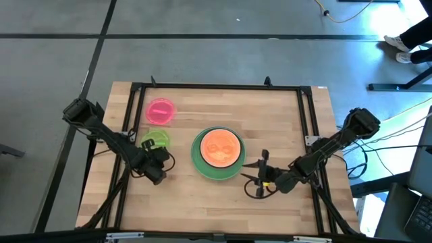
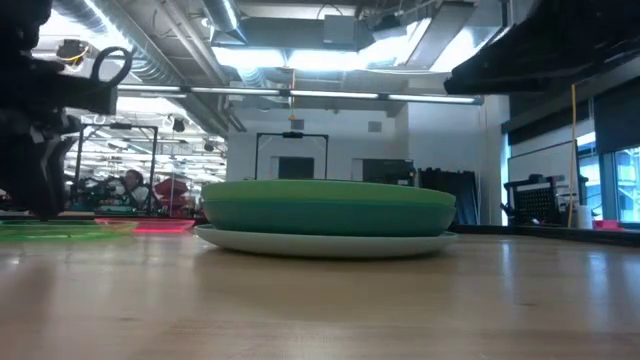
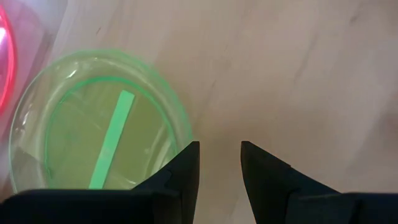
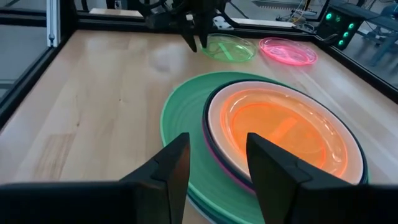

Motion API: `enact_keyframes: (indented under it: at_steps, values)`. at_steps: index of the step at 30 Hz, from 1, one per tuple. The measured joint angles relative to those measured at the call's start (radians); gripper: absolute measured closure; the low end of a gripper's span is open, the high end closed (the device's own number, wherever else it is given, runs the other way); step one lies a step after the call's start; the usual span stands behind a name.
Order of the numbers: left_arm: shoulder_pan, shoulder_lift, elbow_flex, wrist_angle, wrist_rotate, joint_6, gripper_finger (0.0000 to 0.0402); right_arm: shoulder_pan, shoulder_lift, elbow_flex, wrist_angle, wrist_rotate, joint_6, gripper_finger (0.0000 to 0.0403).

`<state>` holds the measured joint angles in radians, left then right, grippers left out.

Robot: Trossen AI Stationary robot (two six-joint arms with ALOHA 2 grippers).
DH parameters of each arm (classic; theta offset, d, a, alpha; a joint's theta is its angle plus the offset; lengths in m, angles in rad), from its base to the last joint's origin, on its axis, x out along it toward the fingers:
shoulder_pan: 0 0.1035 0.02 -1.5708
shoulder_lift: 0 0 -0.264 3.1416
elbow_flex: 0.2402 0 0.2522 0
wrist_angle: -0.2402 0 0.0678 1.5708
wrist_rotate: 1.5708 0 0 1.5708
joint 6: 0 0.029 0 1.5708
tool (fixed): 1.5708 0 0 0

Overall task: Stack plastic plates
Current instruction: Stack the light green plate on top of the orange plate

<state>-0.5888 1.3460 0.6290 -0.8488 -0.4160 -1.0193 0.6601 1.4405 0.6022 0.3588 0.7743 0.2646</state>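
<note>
- Stack (image 1: 217, 153) near the desk's (image 1: 283, 121) middle, a touch toward the front edge: green plate (image 1: 197, 162) showing at the bottom, orange plate (image 1: 221, 147) on top.
- Seen from the right wrist: orange plate (image 4: 287, 132) nested in a peach one (image 4: 217, 112), a magenta rim (image 4: 214, 160) peeking out below, green plate (image 4: 180, 124) spreading widest.
- From table height, a pale plate (image 2: 320, 241) under the green ones (image 2: 330, 208), flat on the wood.
- Lime plate (image 1: 156, 140) lying alone toward the left edge, apart from the stack; a green strip (image 3: 112, 138) visible through it.
- Pink plate (image 1: 160, 111) also alone, just behind the lime one, nearer the back-left corner, the two almost touching.
- Left gripper (image 1: 159, 164) low over the desk, just in front of the lime plate (image 3: 93, 118), between it and the stack.
- Left fingers (image 3: 186, 165) parted a little, bare wood between them, grasping nothing; one finger right beside the lime rim.
- Right gripper (image 1: 259, 174) hanging just right of the stack, toward the front edge, pointing at it.
- Right fingers (image 4: 174, 165) spread, released, stack rim showing in the gap, no contact visible.
- Black frame (image 1: 223, 86) running round the desk edges.
</note>
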Motion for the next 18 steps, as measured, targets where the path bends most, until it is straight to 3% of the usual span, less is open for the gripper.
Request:
enact_keyframes:
  at_steps: [14,18]
  values:
    - [0.001,-0.002,-0.123,0.084,-0.035,-0.025,0.0293,-0.012,0.111,0.0,0.092,0.002,0.0,0.0253]
    - [0.001,-0.003,-0.133,0.094,-0.034,-0.025,0.0318,-0.022,0.126,0.0,0.1,-0.001,0.001,0.0253]
